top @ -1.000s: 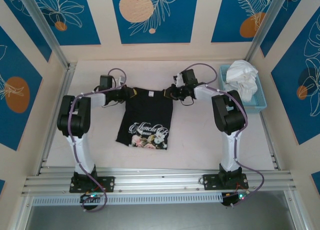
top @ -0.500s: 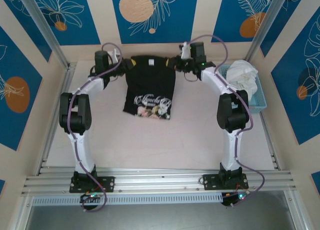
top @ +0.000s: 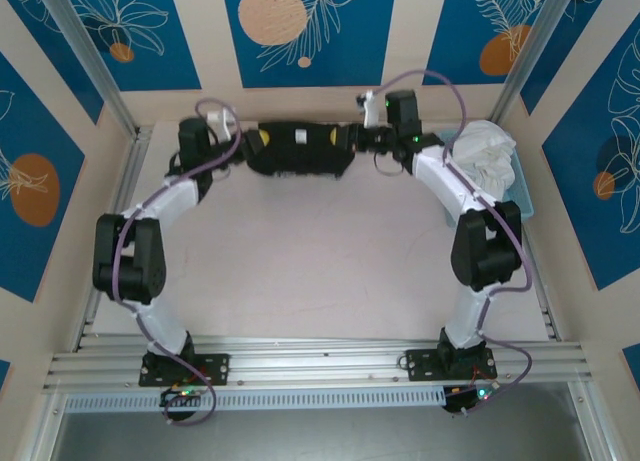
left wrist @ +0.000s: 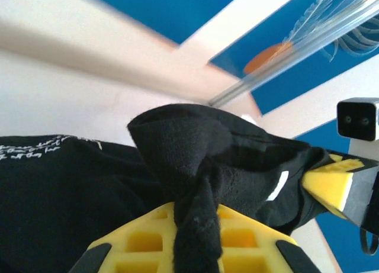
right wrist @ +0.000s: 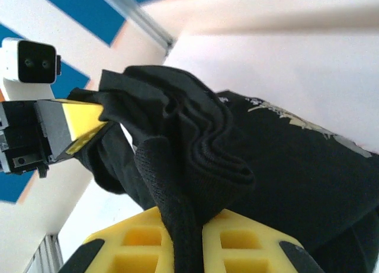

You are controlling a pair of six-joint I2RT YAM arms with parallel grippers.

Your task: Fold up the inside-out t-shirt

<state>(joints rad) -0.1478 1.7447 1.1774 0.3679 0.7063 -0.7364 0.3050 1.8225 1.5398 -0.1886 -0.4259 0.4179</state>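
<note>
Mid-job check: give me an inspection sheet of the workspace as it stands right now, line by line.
Surface: pale table, flat and matte.
Job's things: black t-shirt bunched up, strung between both grippers near the back wall.
Clutter: white garment heaped in a light blue bin at far right.
Grippers: left gripper shut on the t-shirt; right gripper shut on the t-shirt.
Cables: purple cables loop above each wrist.
Surroundings: blue floral wall panels, aluminium frame posts.

White garment (top: 483, 149) (in blue basket (top: 522, 186))
</note>
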